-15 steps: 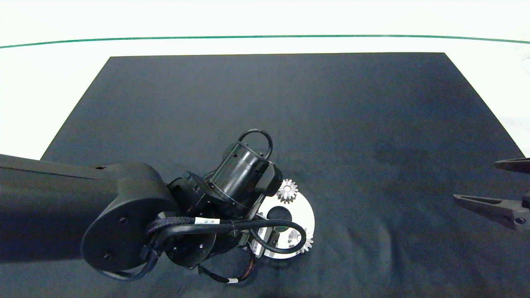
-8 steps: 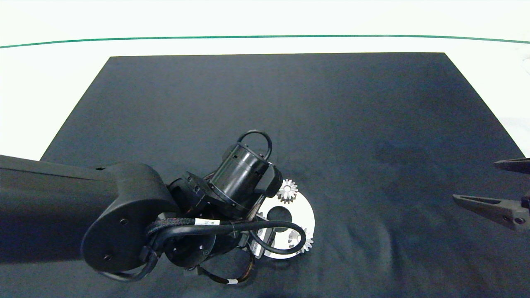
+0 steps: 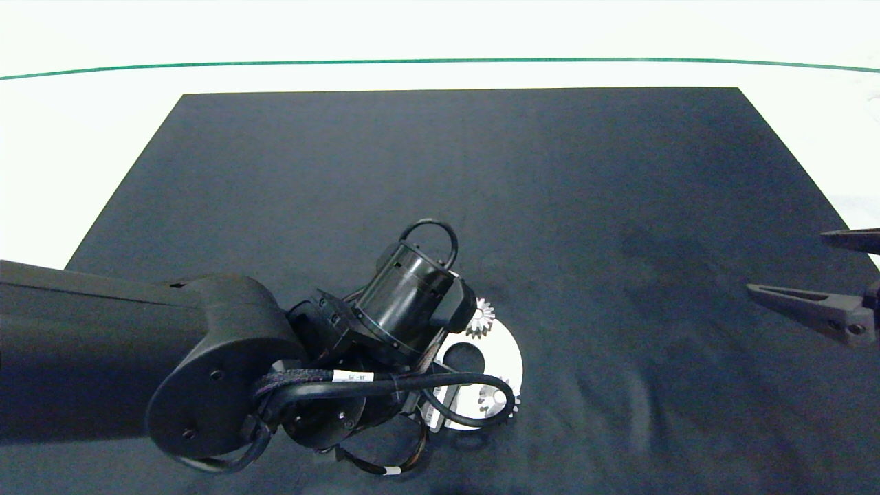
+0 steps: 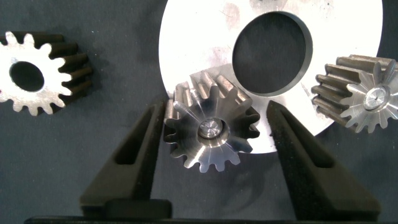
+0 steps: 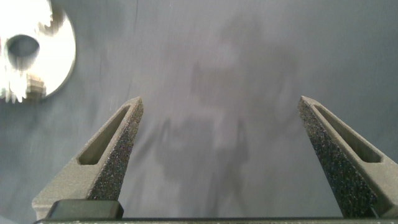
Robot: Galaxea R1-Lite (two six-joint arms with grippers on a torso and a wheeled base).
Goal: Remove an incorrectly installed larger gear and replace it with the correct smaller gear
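Observation:
The larger gear [image 4: 211,127], with long pointed teeth and a pin in its small centre hole, sits on the rim of a white round plate [image 4: 193,37]. My left gripper [image 4: 217,112] is open and low over it, one finger on each side of its teeth. The smaller gear [image 4: 34,71], with a round bore, lies loose on the dark mat beside the plate. In the head view the left wrist hides both gears. My right gripper [image 3: 785,262] hangs open and empty at the mat's right edge.
Another small gear [image 4: 360,93] sits pinned on the plate next to its big round hole [image 4: 272,55]. The head view shows the plate [image 3: 502,350] with two small gears [image 3: 481,317] [image 3: 505,400] on its rim. The black mat [image 3: 481,192] covers a white table.
The left arm has shifted a little to the right and farther over the plate. The right gripper has drifted toward the far side of the table, still open.

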